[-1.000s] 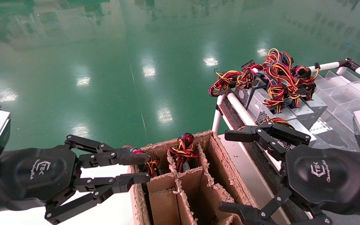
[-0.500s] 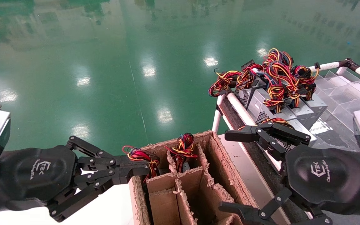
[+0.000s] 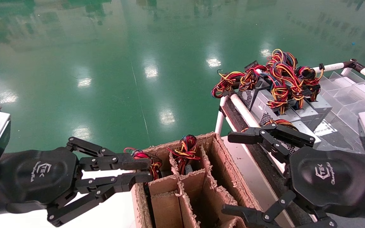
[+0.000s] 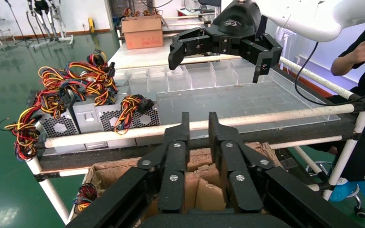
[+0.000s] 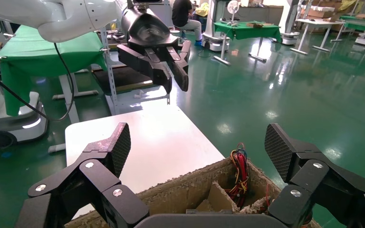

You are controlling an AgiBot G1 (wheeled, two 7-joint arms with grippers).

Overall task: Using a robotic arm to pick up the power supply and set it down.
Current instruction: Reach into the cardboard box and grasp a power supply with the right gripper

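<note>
Grey perforated-metal power supply (image 3: 291, 126) w/ looped red/yellow/black wires is sitting on the white-tube rack (image 3: 242, 110), just beyond the right gripper (image 3: 239, 172), whose black jointed fingers are hanging wide apart, not touching it. Left gripper (image 3: 143, 171) is hovering by the frayed cardboard box (image 3: 214, 177), fingers narrowly apart. Left wrist view is showing fan-grille fronts also seen from head.

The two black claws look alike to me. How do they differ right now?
The left gripper has its fingers nearly together, while the right gripper is spread wide. The left one sits at the cardboard box's far-left corner; the right one hangs over the box's right edge, beside the rack. Both hold nothing.
</note>
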